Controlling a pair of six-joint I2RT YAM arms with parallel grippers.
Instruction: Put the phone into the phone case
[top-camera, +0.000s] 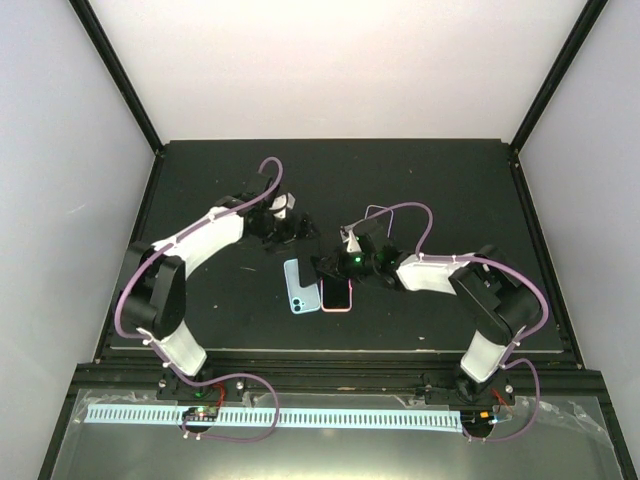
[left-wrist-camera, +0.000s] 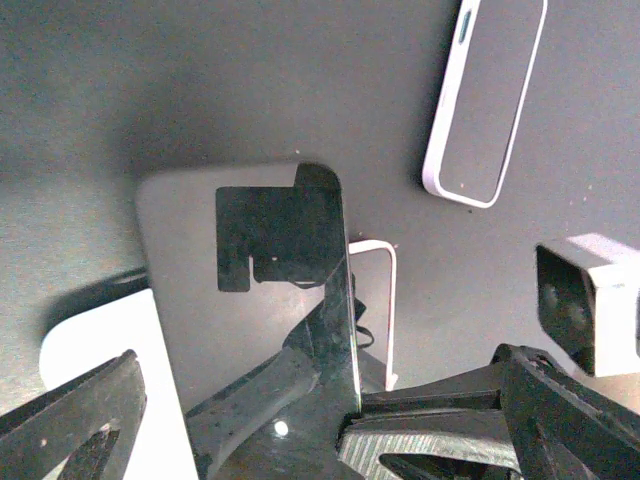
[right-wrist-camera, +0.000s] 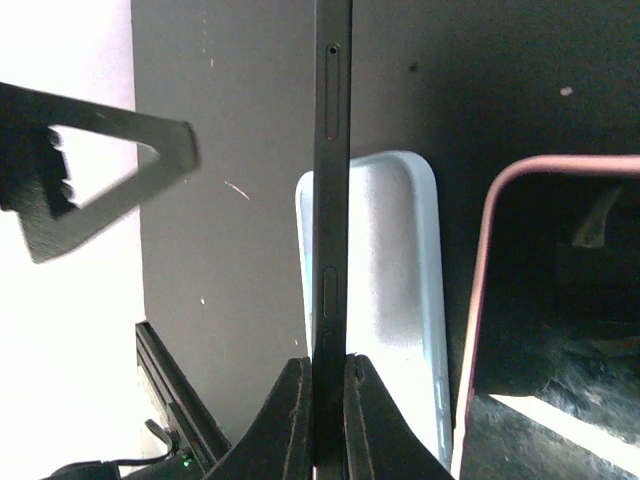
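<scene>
Right fingers clench the phone by its thin edge, the light-blue case just beyond their tips, left fingers released alongside; so narrow a pinch may let the phone pivot and land askew across the rim.

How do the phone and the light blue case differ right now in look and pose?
The phone is dark; the light blue case is pale. The phone stands on edge, clamped between the right gripper fingers, while the case lies flat on the table with no fingers on it. The right wrist view shows only the phone's thin side but the case's broad face. Both sit beside the pink-rimmed case.
</scene>
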